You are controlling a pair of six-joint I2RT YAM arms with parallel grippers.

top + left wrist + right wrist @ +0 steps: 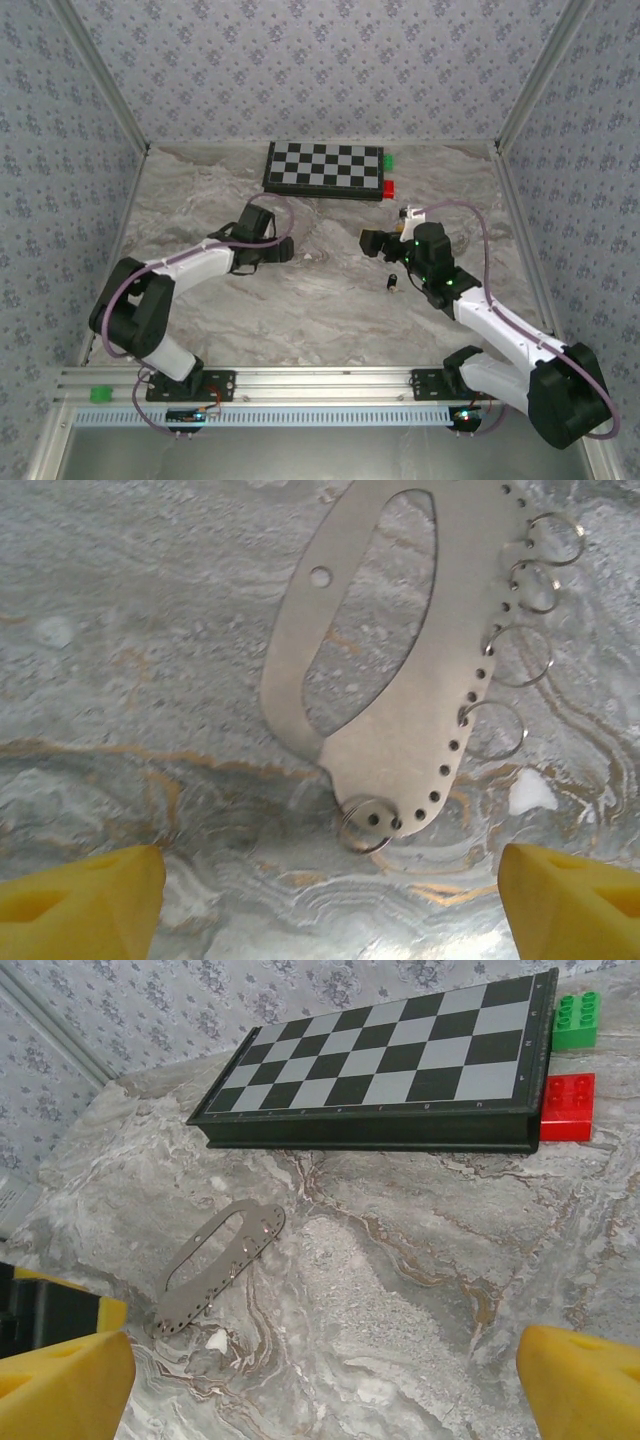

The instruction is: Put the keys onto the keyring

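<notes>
Broadest, the grey marbled table (330, 320); at its far edge, a closed chessboard (323, 168); left gripper (320, 900) released, yellow fingertips (80, 905) wide apart with nothing between, poised just short of the keyring (400, 750); right gripper (320, 1390) likewise spread and empty, facing the board; keyring flat on the marble, a slotted metal plate with small split rings along one edge; green block (387, 161) and red block (388, 187) just beside the board's right end; smallest, the key (392, 283), on the table beside the right arm, well apart from the keyring.
</notes>
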